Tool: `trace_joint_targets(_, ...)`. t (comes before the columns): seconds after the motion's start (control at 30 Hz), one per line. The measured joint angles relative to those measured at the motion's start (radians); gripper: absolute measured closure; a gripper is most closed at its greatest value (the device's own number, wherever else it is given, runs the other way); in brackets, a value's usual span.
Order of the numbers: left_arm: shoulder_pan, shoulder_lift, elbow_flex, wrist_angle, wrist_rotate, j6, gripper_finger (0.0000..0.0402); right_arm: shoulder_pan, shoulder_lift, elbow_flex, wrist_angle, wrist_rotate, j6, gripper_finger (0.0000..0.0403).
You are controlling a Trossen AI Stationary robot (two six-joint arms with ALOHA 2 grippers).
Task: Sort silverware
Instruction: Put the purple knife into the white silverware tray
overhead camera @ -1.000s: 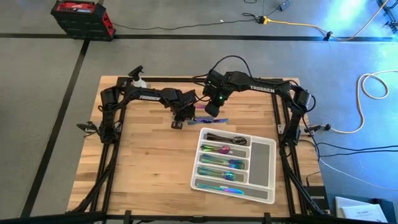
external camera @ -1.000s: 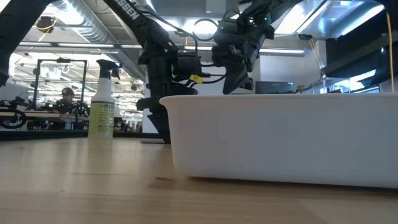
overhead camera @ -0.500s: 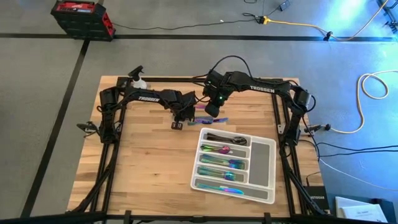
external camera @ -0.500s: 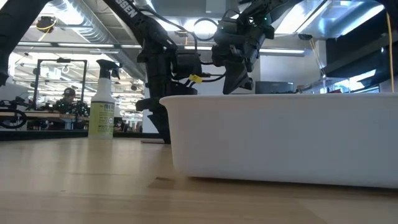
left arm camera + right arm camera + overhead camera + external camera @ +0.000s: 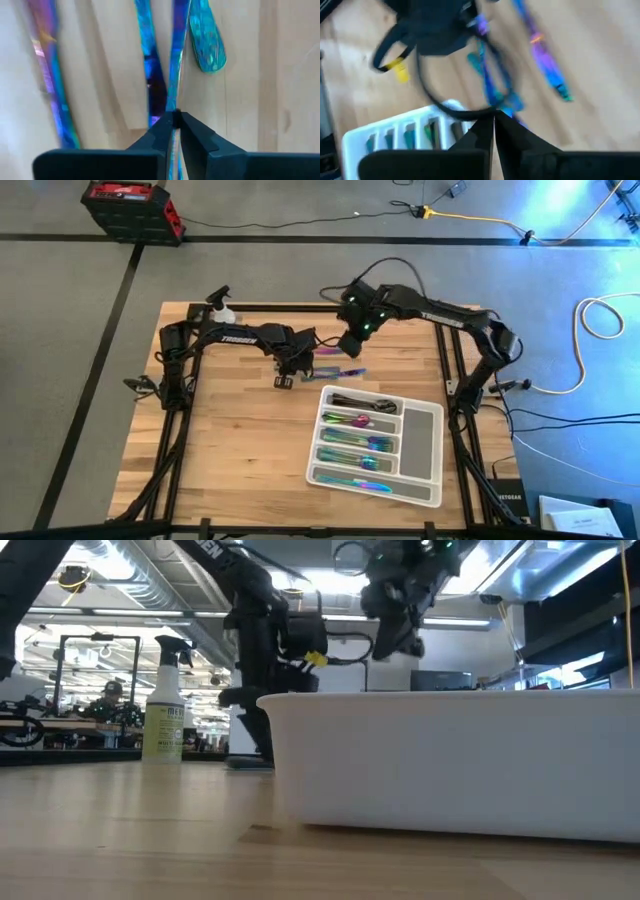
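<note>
A: How should this pickup go?

B: Lift the spoon [image 5: 176, 60] straight up off the bench [image 5: 230, 440], clear of the loose pieces [image 5: 340, 372] lying beside it, then carry it to the tray [image 5: 420, 442].

A: And the left pincer [image 5: 176, 120]?

B: Nearly shut, clamped on the spoon's thin handle, low over the bench beyond the tray. The right pincer [image 5: 494, 120] hangs closed and empty above the loose pieces.

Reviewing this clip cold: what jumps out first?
The white tray toward the table's right-front, its slots lined with iridescent silverware. Behind it, the left gripper is pinched shut on a loose rainbow piece on the wood, with the right gripper shut and raised just above.
</note>
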Motion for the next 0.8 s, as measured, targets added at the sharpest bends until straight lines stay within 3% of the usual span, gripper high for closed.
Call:
trace_joint_targets(0.4,-0.006,-0.039,0.030,-0.080,-0.004,-0.088,0.0384,-0.161,-0.189,0.001,-0.036,0.035,0.004,0.0403)
trace_joint_targets(0.63,0.000,-0.024,-0.006,0.007,0.005,-0.123,0.0369,-0.142,-0.132,0.001,-0.002,-0.069,-0.072,0.0403)
trace_joint_targets(0.8,0.003,-0.024,-0.083,0.050,0.011,-0.154,0.0331,-0.083,-0.049,-0.030,0.052,-0.027,-0.111,0.0403)
